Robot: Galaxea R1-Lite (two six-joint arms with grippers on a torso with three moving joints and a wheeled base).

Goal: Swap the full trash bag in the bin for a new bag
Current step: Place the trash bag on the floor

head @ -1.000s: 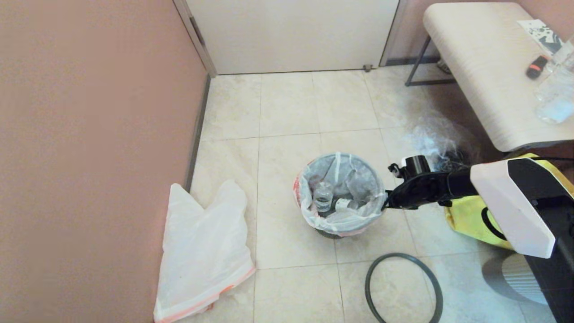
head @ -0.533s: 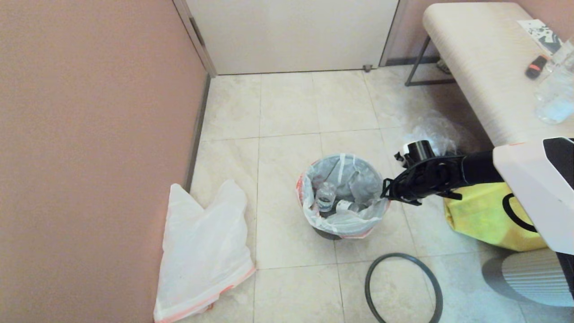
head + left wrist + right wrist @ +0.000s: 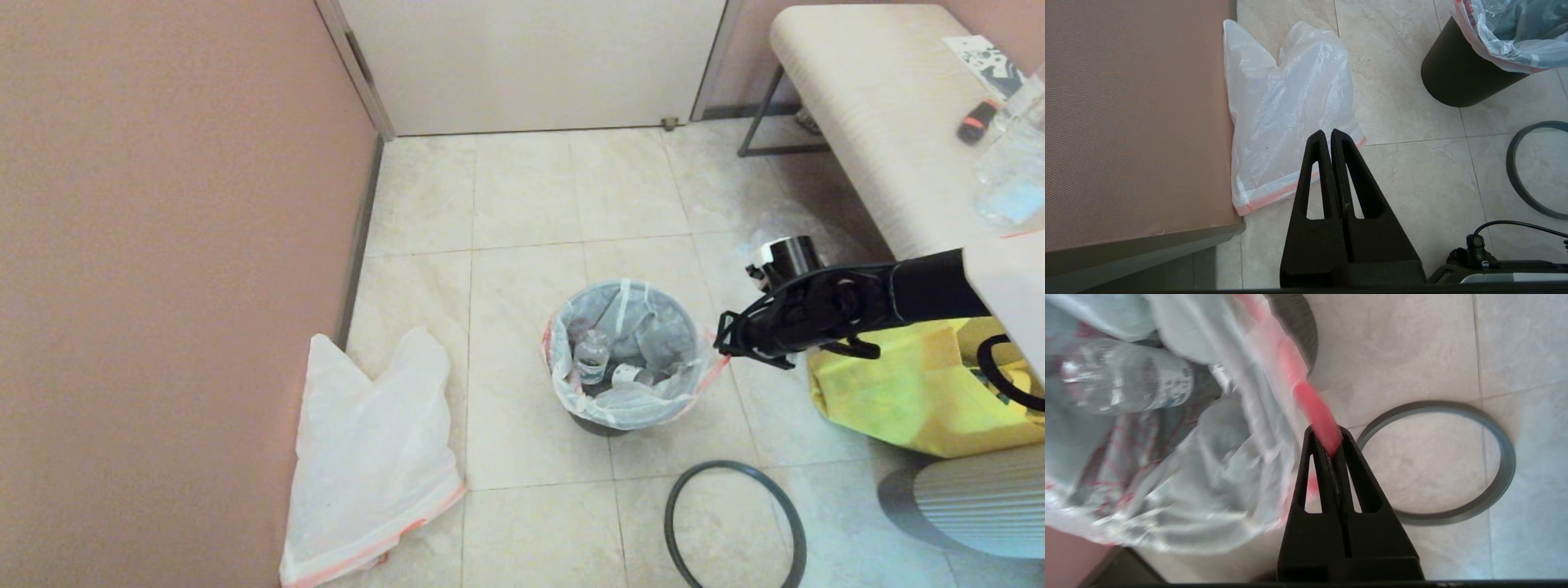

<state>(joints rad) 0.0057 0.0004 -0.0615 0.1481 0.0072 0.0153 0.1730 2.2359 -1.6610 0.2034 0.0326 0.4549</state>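
Pinching the orange-pink drawstring [image 3: 1312, 410] of the full trash bag [image 3: 624, 355], the right gripper [image 3: 720, 347] sits just beside the bin [image 3: 1457, 79] on its right side, its jaws clamped on the strip, which runs taut from the bag's rim. The bag sits in the bin, its rim folded over the edge, with a clear bottle [image 3: 589, 359] and wrappers showing inside. Its film is thin, soft and slippery, so it likely stretches or tears if gripped by the wall; the drawstring is the stronger place to hold, and pulling it should cinch the mouth. The load looks light, mostly empty plastic, though the bulge may drag on the bin's wall and lift the bin with it. The grey hoop [image 3: 735, 523] lies on the floor in front of the bin. The new bag [image 3: 371, 457] lies flat by the wall, limp and hard to pick up except at its rim. The left gripper [image 3: 1329, 134] is parked above it, clenched on nothing.
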